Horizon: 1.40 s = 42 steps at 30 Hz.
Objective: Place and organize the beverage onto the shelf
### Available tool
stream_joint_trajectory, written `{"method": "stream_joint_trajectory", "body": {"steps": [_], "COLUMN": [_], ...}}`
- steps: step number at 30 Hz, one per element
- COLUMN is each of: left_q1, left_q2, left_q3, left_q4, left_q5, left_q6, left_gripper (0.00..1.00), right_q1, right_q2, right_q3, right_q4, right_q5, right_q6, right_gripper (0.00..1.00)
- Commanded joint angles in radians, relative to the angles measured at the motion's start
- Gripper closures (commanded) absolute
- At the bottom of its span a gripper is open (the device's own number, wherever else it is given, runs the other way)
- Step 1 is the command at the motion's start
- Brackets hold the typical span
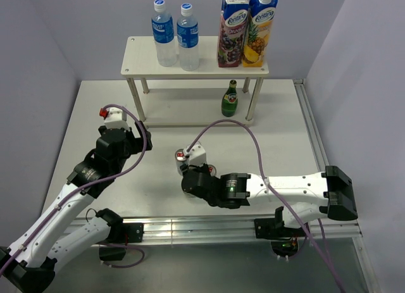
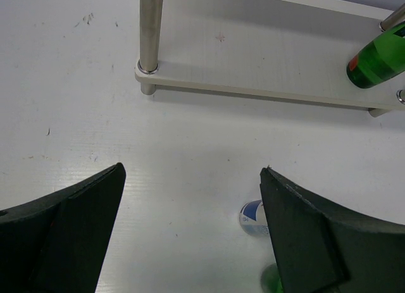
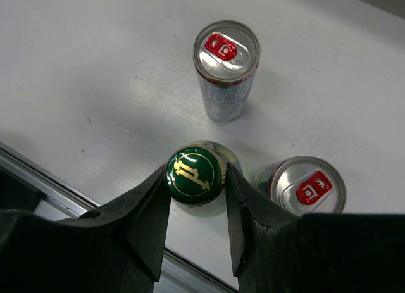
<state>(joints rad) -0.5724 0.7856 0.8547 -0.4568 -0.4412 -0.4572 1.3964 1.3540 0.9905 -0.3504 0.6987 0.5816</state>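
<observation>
Nearest, the right gripper (image 3: 195, 179) clamps the gold-marked cap of an upright green bottle (image 3: 193, 169); two silver cans (image 3: 226, 49) stand just beside it on the table (image 1: 285, 135). The left gripper (image 2: 193, 169) hangs wide open near the shelf (image 1: 139, 62). Farthest, the shelf's top board holds two water bottles (image 1: 164, 33) and two juice cartons (image 1: 233, 30); a second green bottle (image 1: 230, 100) stands on its lower board.

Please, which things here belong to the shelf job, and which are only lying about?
For the job: shelf, water bottles, juice cartons, green bottle on the lower board, second green bottle in the right pincer, two cans.
Only lying about: purple cable, metal rail.
</observation>
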Motion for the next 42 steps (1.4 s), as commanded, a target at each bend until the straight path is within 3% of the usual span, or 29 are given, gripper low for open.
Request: {"method": "stream_joint_trajectory", "body": {"steps": [1,23,42], "left_q1": [0.005,0.006,0.006], "left_q2": [-0.016,-0.028,-0.039], "left_q3": [0.003,0.003,0.001], "left_q4": [0.012,0.010,0.010], "left_q5": [0.007,0.010,0.013], "left_q6": [-0.003,-0.003,-0.003], "left_gripper": [0.06,0.06,0.06], "right_q1": [0.007,-0.011,-0.287], "right_q2": [-0.108,-0.115,-0.079], "right_q3": [0.109,0.224,0.264], "right_q4": [0.064,0.090,0.238], "right_q5": [0.065,0.151,0.067], "right_q6": [-0.020,-0.166,-0.315], "right_gripper": [1.00,1.00,1.00]}}
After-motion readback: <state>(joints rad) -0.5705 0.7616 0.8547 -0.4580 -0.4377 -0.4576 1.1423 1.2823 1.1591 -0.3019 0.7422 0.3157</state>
